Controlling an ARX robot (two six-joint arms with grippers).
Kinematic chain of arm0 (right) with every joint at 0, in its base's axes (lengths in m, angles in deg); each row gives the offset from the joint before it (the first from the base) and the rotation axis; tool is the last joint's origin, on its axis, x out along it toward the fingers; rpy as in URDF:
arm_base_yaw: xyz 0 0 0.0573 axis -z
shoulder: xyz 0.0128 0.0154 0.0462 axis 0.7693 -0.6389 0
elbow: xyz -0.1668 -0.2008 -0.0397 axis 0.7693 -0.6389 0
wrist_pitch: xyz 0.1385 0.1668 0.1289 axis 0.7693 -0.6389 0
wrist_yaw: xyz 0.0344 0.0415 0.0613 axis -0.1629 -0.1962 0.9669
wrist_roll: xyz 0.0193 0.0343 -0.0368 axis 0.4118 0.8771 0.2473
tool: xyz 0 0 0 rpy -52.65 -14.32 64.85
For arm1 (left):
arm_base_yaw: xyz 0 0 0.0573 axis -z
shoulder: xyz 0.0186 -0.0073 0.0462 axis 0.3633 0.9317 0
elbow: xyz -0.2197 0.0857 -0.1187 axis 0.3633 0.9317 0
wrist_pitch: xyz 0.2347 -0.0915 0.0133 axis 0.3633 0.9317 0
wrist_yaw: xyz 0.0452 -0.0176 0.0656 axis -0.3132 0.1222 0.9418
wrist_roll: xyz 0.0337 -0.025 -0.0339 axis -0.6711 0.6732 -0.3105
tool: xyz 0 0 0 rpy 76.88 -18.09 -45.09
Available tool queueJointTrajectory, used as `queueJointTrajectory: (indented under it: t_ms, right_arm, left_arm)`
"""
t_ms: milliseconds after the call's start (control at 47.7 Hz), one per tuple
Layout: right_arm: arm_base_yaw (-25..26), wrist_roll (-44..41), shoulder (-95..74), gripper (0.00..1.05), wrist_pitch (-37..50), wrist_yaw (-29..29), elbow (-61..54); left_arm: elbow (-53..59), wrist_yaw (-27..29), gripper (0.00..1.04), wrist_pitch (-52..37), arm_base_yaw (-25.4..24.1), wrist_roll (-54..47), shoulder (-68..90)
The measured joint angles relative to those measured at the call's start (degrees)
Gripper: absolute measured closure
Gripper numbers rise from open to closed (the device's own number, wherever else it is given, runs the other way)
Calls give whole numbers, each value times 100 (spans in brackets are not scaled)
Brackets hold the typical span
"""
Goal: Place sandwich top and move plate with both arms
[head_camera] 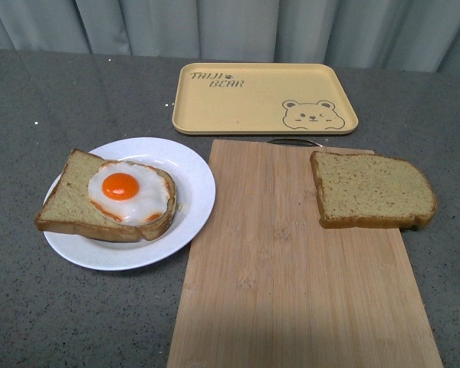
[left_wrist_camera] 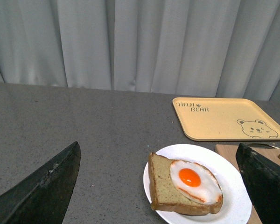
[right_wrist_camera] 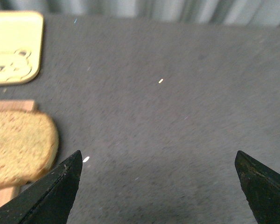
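While left pincer (left_wrist_camera: 157,145) and right pincer (right_wrist_camera: 158,153) gape, one plate (head_camera: 202,172), one sandwich top (head_camera: 372,190), one tray (head_camera: 245,107)

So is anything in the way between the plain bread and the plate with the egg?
No, nothing visible. Only bare cutting board lies between the sandwich top and the plate, and nothing covers the egg slice on it.

The plain brown sandwich top (head_camera: 372,189) lies flat at the board's (head_camera: 291,268) right edge, apart from the round white plate (head_camera: 198,184).
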Motion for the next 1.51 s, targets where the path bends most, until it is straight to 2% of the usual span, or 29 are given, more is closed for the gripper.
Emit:
queueJointTrajectory:
  t_ms: [189, 314, 503, 734, 1048, 1132, 1237, 1509]
  right_arm:
    - [219, 203, -1438, 9, -898, 1102, 866]
    - [337, 439, -2474, 9, -1681, 2205, 1606]
    - [317, 717, -3482, 9, -1932, 2968, 2317]
    - [120, 1346, -4426, 9, -1998, 3471, 3027]
    - [-302, 1950, -5226, 10, -1899, 3560, 3585]
    - [-393, 2159, -5431, 21, -1891, 3488, 3770]
    - [-529, 2389, -5635, 44, -1875, 3469, 3980]
    - [-612, 2564, -5678, 81, -1878, 3458, 4070]
  left_arm:
    - [0, 0, 7, 0, 0, 0, 0]
    - [0, 0, 7, 0, 0, 0, 0]
    - [0, 0, 7, 0, 0, 0, 0]
    - [0, 0, 7, 0, 0, 0, 0]
    - [0, 0, 7, 0, 0, 0, 0]
    - [0, 0, 7, 0, 0, 0, 0]
    - [0, 0, 7, 0, 0, 0, 0]
    - [0, 0, 7, 0, 0, 0, 0]
